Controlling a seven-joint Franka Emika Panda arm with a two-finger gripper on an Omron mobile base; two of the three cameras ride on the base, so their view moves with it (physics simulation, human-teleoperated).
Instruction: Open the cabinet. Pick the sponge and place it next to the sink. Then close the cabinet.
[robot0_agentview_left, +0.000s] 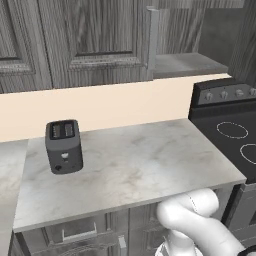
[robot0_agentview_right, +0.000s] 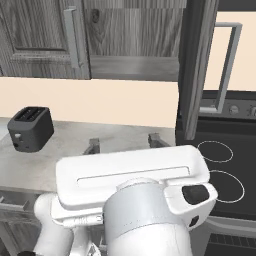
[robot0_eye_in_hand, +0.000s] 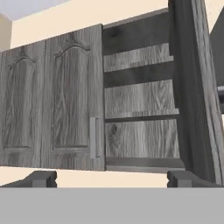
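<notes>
The cabinet (robot0_eye_in_hand: 140, 100) is a dark grey wood-grain wall unit. Its left door (robot0_eye_in_hand: 74, 100) is shut, with a silver bar handle (robot0_eye_in_hand: 92, 138). The right door (robot0_eye_in_hand: 197, 87) is swung out and stands edge-on. Bare shelves show inside the open half (robot0_agentview_right: 132, 35), and no sponge is in view on them. My gripper (robot0_agentview_right: 125, 142) hangs in front of the counter below the cabinet and points up at the open half. Its fingertips (robot0_eye_in_hand: 39, 178) stand wide apart, so it is open with nothing between them. The sponge and the sink are out of view.
A black toaster (robot0_agentview_left: 64, 146) stands at the left of the marble counter (robot0_agentview_left: 150, 165). A black stove (robot0_agentview_left: 235, 135) adjoins the counter on the right. The open door's handle (robot0_agentview_right: 227, 70) juts out above the stove. A neighbouring grey wall door (robot0_eye_in_hand: 22, 100) sits left of the cabinet.
</notes>
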